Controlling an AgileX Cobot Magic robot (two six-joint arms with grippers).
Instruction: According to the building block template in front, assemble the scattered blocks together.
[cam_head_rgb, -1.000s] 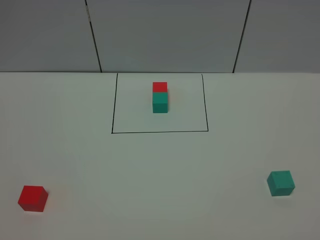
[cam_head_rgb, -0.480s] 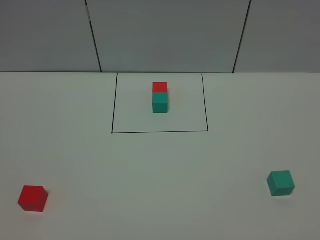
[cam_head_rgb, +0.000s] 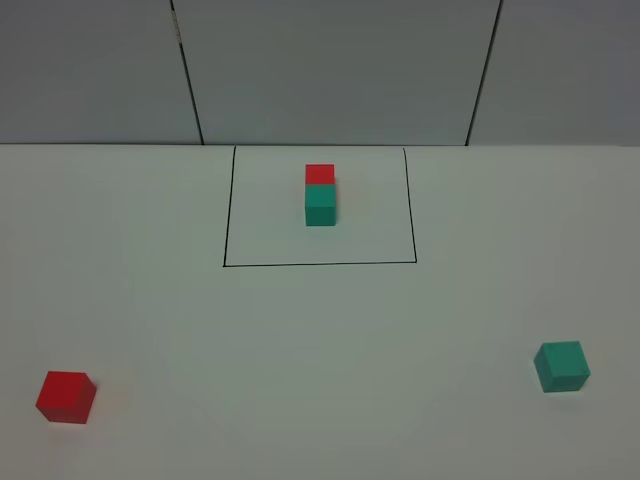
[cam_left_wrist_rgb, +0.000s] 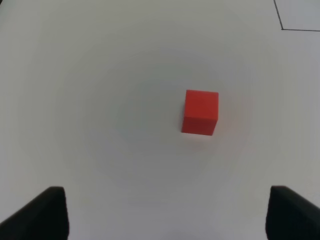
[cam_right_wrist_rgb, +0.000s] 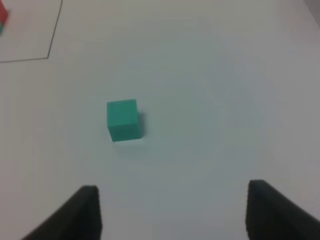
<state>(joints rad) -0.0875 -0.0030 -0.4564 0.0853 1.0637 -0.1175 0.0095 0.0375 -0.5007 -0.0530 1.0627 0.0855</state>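
You have a white table (cam_head_rgb: 320, 340) with a black rectangle (cam_head_rgb: 224, 220) drawn at its far middle. Inside it stands the building block template (cam_head_rgb: 320, 196) — red behind teal, touching. Your left gripper (cam_left_wrist_rgb: 162, 215) is spread wide and empty, the red cube (cam_left_wrist_rgb: 200, 112) lying clear of it near the table's left. Your right gripper (cam_right_wrist_rgb: 175, 212) is only part open — the teal cube (cam_right_wrist_rgb: 123, 120) lies untouched near the right.

Exterior high: mounted above, facing forward and down over the white worktop (cam_head_rgb: 320, 340) to the grey wall (cam_head_rgb: 330, 70); far, wide.
Left wrist: close, looking down past the left tool (cam_left_wrist_rgb: 167, 212) at the red cube (cam_left_wrist_rgb: 200, 112).
Right wrist: same, right tool (cam_right_wrist_rgb: 175, 212), teal cube (cam_right_wrist_rgb: 123, 120).
Shared with exterior: each cube, one corner of the black outline (cam_head_rgb: 320, 264).
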